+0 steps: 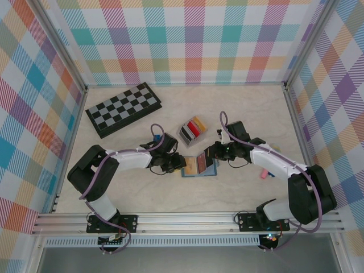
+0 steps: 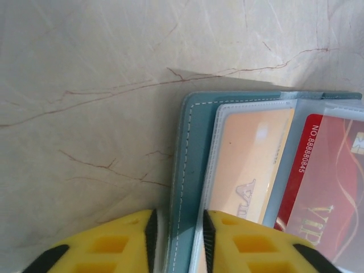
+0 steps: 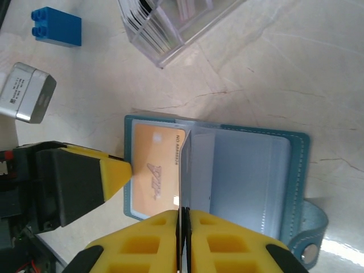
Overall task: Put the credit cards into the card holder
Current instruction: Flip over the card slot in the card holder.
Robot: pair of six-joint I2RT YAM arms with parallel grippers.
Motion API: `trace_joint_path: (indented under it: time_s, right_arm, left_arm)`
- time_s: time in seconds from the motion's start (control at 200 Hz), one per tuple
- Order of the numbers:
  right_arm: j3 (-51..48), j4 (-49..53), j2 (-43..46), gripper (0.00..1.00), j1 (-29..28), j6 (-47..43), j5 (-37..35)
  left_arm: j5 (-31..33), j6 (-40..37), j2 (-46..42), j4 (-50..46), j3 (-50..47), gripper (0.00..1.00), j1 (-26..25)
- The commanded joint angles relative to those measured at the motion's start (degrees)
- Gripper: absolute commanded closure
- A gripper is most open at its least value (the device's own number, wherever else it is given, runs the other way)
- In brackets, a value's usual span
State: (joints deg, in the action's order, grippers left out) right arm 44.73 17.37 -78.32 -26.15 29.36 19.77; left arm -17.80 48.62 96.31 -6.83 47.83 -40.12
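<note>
Though tiny overhead, card (image 2: pixel 318 170) number legible.

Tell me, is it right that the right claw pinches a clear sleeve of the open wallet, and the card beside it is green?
Not green: the right wrist view shows the card beside it is orange. The right gripper does pinch a clear sleeve of the open wallet.

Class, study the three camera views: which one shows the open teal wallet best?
Right wrist: the wallet lies almost whole, both covers, strap and a clear sleeve in view. Left wrist shows one corner with an orange card and red card. Top external shows it small, detail lost.
</note>
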Motion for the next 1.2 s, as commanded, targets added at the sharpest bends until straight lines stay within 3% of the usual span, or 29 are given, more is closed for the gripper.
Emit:
trace_joint_path:
  time_s: [0.0, 0.21, 0.41, 0.69, 0.98, 1.195]
  right_arm:
    - [1.54, -1.85, -1.33, 0.87, -0.57, 1.13, 3.06]
    - [1.67, -2.82, -2.57, 0.87, -0.66, 1.48, 4.75]
    - [2.26, -4.14, -4.0, 0.87, -0.74, 1.88, 6.83]
    - [2.56, -4.71, -4.95, 0.87, -0.96, 1.7, 7.39]
    - [2.69, -5.94, -7.13, 0.87, -1.11, 2.54, 9.48]
    - [3.96, -1.15, -7.89, 0.87, -1.18, 1.4, 3.58]
  left_arm:
    - [2.3, -0.9, -3.49, -2.74, 1.41, 0.65, -0.75]
    - [4.75, -1.38, -7.64, -3.83, 1.56, 0.43, -0.75]
    - [2.42, -2.9, -9.4, -2.38, 3.94, 0.27, -1.51]
    - [-0.92, -3.69, -4.81, -1.59, 7.99, 0.25, -3.12]
    - [2.69, -3.61, -4.27, -4.94, 8.49, 0.27, -3.12]
    - [3.97, -3.62, -4.34, -6.15, 8.54, 0.29, -3.07]
